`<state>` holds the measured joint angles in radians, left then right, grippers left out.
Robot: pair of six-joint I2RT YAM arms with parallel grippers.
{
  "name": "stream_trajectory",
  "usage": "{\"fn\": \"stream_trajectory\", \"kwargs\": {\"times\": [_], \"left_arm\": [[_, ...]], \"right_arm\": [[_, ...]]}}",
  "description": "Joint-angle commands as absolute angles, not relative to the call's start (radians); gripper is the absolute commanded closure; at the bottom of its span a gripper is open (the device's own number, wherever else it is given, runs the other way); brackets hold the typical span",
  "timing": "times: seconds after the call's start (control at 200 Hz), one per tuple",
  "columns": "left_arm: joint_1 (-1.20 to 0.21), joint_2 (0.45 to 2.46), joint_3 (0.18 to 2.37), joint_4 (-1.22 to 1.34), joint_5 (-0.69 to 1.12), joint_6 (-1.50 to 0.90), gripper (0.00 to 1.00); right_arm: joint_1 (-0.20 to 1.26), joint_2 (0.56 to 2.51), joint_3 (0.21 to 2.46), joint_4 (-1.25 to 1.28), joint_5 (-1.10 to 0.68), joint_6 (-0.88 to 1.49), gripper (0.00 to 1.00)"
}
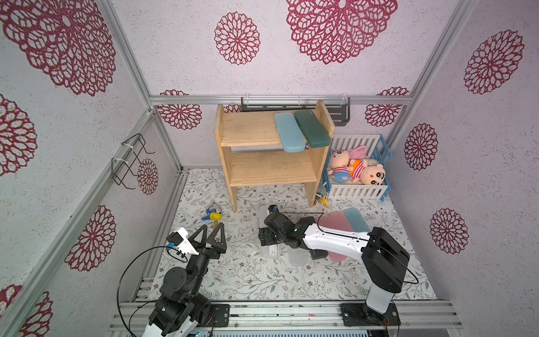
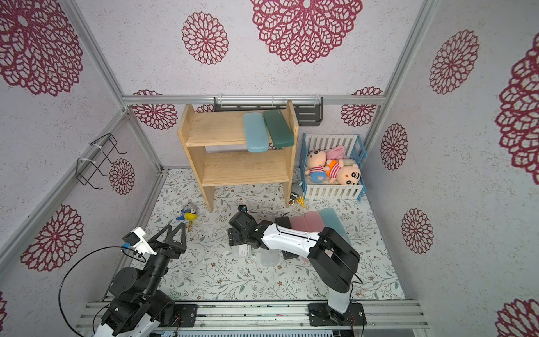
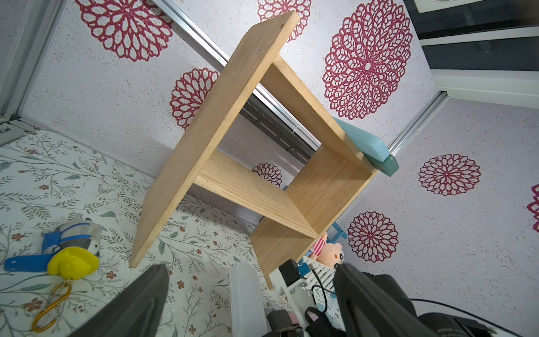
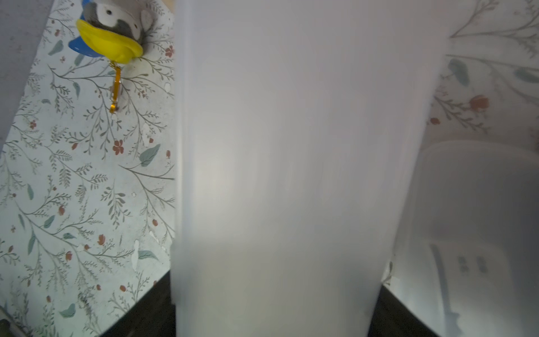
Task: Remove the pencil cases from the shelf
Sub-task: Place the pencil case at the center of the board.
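Note:
The wooden shelf (image 1: pixel 253 128) (image 3: pixel 204 131) stands at the back with a light blue pencil case (image 1: pixel 289 132) (image 3: pixel 364 140) and a dark green one (image 1: pixel 308 128) (image 3: pixel 389 166) on its top tier, both overhanging the front edge. My right gripper (image 1: pixel 268 237) (image 4: pixel 274 315) is shut on a frosted white pencil case (image 4: pixel 291 160) (image 3: pixel 243 291) low over the mat in front of the shelf. A second frosted case (image 4: pixel 466 218) lies beside it. Two pink cases (image 1: pixel 335 224), a light blue one (image 1: pixel 355 220) and a black one (image 1: pixel 319 253) lie partly under the right arm. My left gripper (image 1: pixel 213 226) (image 3: pixel 250 267) is open and holds nothing.
A plush keychain (image 1: pixel 214 216) (image 3: pixel 70 256) lies on the floral mat left of the shelf's leg. A white-and-blue crate (image 1: pixel 357 189) of plush toys stands right of the shelf. A dark slotted rack (image 1: pixel 338 113) hangs on the back wall, a wire rack (image 1: pixel 131 160) on the left wall.

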<state>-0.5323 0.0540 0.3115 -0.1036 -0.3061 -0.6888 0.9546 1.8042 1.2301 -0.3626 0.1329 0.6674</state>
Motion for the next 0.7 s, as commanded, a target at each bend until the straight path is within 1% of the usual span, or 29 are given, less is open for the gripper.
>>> {"fn": "stream_trajectory", "kwargs": {"times": [0.0,0.185,0.405,0.585,0.625,0.695], "left_arm": [[-0.539,0.055,0.313,-0.115,-0.317,-0.693,0.05],[-0.539,0.035,0.314,-0.150,-0.351,-0.703,0.04],[-0.539,0.039,0.318,-0.160,-0.363,-0.707,0.03],[-0.538,0.052,0.325,-0.163,-0.372,-0.714,0.00],[-0.538,0.053,0.328,-0.162,-0.371,-0.716,0.03],[-0.538,0.059,0.334,-0.163,-0.373,-0.718,0.03]], "right_arm": [[0.951,1.839,1.235,-0.329,0.127,0.686,0.17],[0.949,1.864,1.232,-0.368,0.152,0.691,0.15],[0.947,1.848,1.196,-0.413,0.192,0.709,0.13],[0.939,1.837,1.145,-0.418,0.212,0.713,0.05],[0.940,1.833,1.141,-0.421,0.217,0.713,0.04],[0.939,1.822,1.139,-0.429,0.230,0.710,0.01]]}}
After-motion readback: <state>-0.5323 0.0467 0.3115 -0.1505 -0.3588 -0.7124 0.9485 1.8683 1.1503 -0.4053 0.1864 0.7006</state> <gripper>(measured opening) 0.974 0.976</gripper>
